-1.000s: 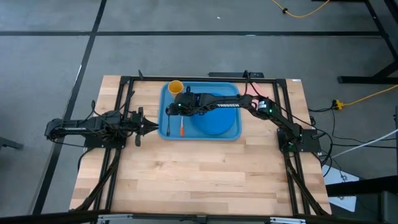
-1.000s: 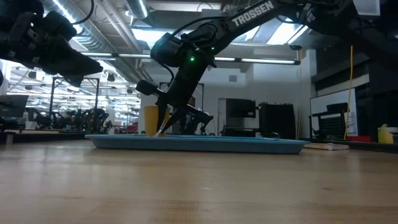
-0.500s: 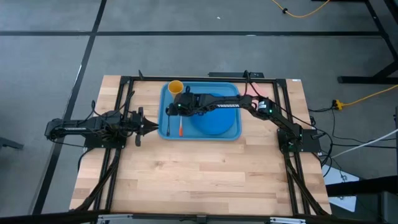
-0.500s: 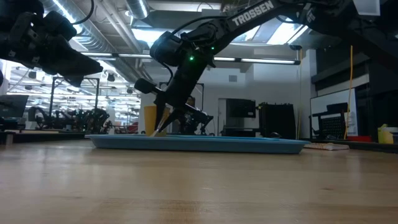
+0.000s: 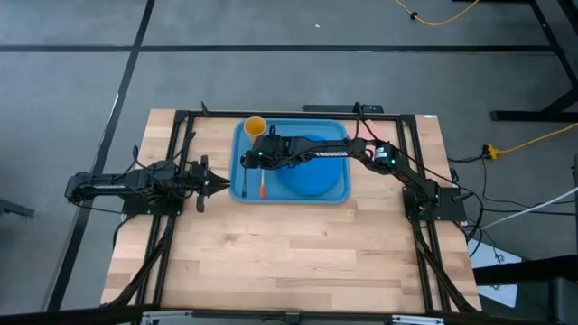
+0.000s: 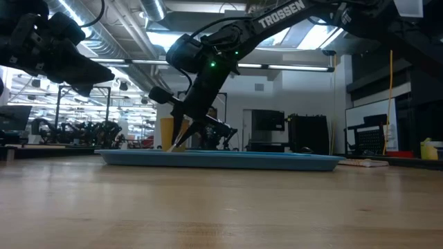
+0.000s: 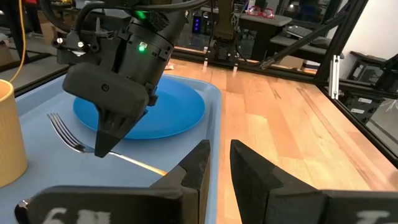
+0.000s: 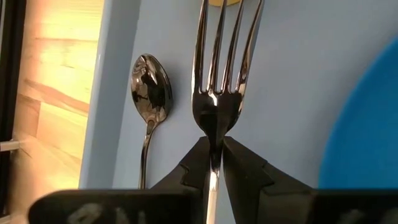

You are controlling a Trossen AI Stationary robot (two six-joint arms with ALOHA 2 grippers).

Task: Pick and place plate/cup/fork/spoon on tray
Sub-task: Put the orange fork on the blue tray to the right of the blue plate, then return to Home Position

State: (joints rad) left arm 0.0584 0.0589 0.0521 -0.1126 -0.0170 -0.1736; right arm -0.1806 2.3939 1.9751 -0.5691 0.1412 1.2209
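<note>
The light-blue tray (image 5: 336, 135) lies at the table's far middle. On it are the blue plate (image 5: 316, 178), the yellow-orange cup (image 5: 256, 125) in the far left corner, the dark spoon (image 5: 244, 181) along the left rim, and the fork (image 5: 261, 187) with its orange-red handle. My right gripper (image 5: 256, 162) reaches over the tray and is shut on the fork, between the spoon and the plate. My left gripper (image 5: 217, 183) waits just left of the tray's left rim, fingers nearly together and empty (image 7: 219, 163). My right gripper pinches the fork's silver neck (image 8: 212, 127), just behind the tines, between its two fingers. The fingers come from above, slanting down, and lie across the fork. The fork is level, tines (image 7: 64, 129) toward the cup, at the tray's floor; whether it rests there or is just clear I cannot tell.
Black frame rails (image 5: 181, 153) run along the table's left, right and far sides. The spoon (image 8: 149, 93) lies close beside the fork's tines. Bare wood (image 5: 289, 253) covers the table's near half.
</note>
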